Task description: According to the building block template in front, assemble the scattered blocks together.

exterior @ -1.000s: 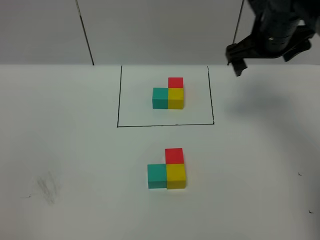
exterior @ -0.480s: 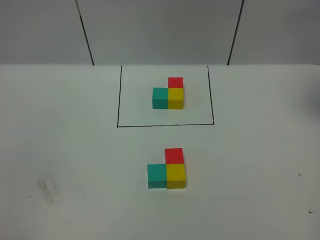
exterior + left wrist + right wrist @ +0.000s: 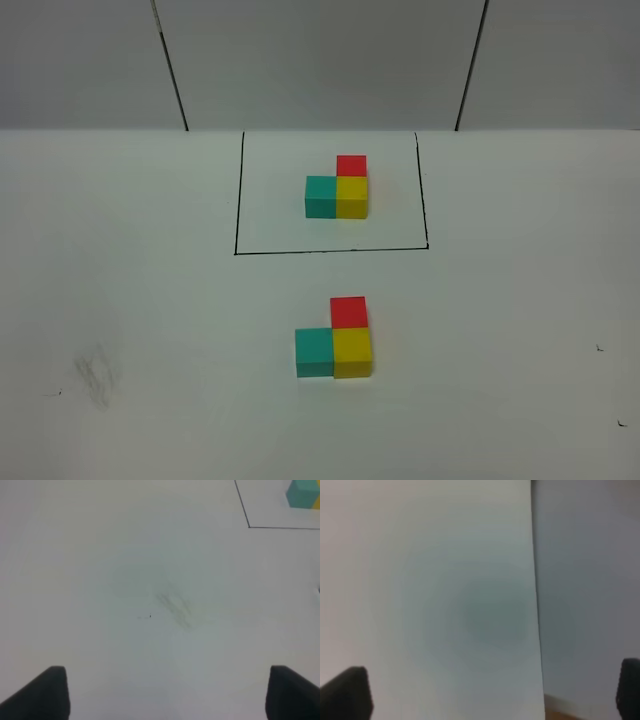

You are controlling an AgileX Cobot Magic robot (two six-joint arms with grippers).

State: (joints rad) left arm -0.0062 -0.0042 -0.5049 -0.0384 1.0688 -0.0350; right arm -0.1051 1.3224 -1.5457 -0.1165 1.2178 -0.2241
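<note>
Gone from the high view since a second ago: the black right arm that hung at the far right corner. No change since half a second ago. Blocks unmoved throughout.

On the white matte worktop, two look-alike clusters. Farther off, inside the thin black rectangular outline, the building block template: small teal, yellow and red cubes in an L, teal left of yellow, red behind yellow, all touching. Nearer the camera, outside the outline, the scattered blocks, already pressed together in the same L: the plain teal cube touching the left side of the plain yellow cube, the plain red cube touching the back of the yellow. Faint grey smudge on the worktop at near left.

Hard to make out: neither arm visible from above. In the left wrist view, only two dark fingertips of the left pincer at the frame's lower corners, spread wide, nothing between them, smudge beneath; a corner of the outline and a cropped edge of the template's teal cube at the frame's edge. In the right wrist view, blurred, only two dark fingertips of the right pincer, likewise wide apart and empty, over bare worktop by its edge.

Assembled blocks well apart from both pincers, in neither wrist view.
</note>
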